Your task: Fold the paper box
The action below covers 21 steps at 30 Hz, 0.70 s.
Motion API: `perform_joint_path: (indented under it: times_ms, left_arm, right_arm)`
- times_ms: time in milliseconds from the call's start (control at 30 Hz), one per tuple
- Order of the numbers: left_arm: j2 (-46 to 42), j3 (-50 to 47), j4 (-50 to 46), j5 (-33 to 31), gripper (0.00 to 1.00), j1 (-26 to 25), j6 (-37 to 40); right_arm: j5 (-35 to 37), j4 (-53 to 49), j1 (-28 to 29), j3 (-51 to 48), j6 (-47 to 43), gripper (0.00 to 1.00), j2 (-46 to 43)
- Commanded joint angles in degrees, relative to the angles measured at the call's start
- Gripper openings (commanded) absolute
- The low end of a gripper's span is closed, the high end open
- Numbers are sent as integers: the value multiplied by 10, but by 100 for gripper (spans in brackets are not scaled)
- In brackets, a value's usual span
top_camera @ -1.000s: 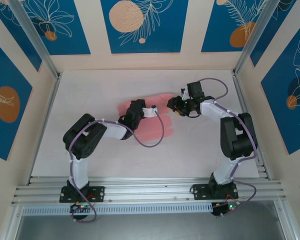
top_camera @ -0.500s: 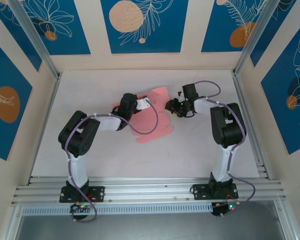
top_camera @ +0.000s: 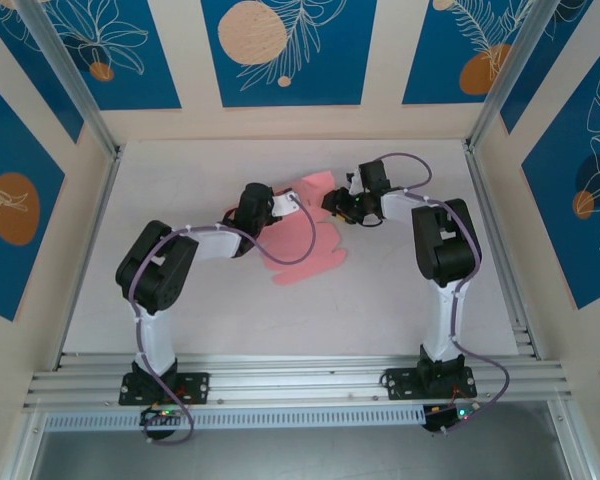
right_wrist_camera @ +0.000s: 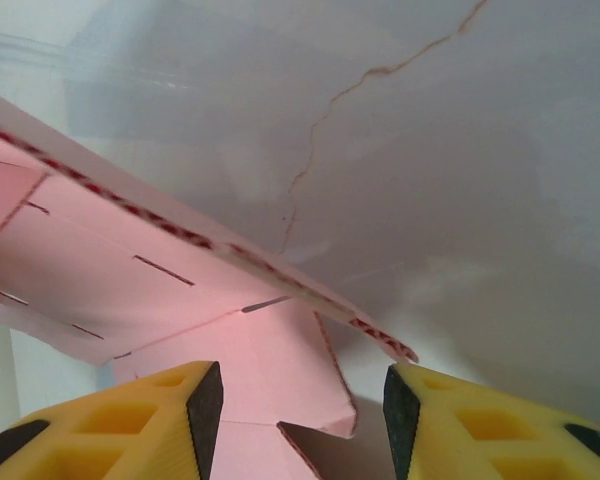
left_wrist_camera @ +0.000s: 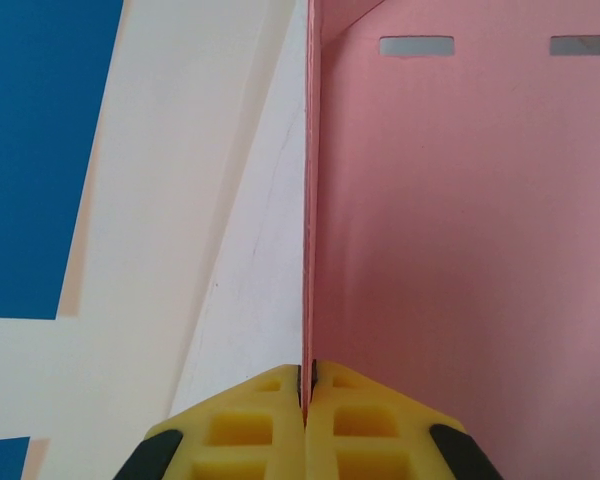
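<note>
The paper box is a flat salmon-pink die-cut sheet lying mid-table, with its far part lifted. My left gripper is shut on the sheet's far edge. In the left wrist view the pink card runs edge-on from between the yellow fingers, with two slots near the top. My right gripper stands open at the sheet's far right corner. In the right wrist view a raised flap and a notched tab lie between and ahead of the open pads.
White table surface surrounds the sheet. Beige walls with blue panels close in the back and sides. An aluminium rail runs along the near edge, with both arm bases on it.
The left gripper shifted slightly and turned, keeping the sheet's far part raised. The right gripper moved left to the sheet's far right corner.
</note>
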Motion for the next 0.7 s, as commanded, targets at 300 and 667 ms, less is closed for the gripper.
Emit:
perform_joint_path:
  times_ms: [300,667]
  left_arm:
    - [8,16,-7,-5,0,-8,3]
    - [20,27,1,-25,0,-20,3]
  right_arm:
    - [-45,31,16,18,-17,33,-1]
    - [-64,58,31,8,1,29,-11]
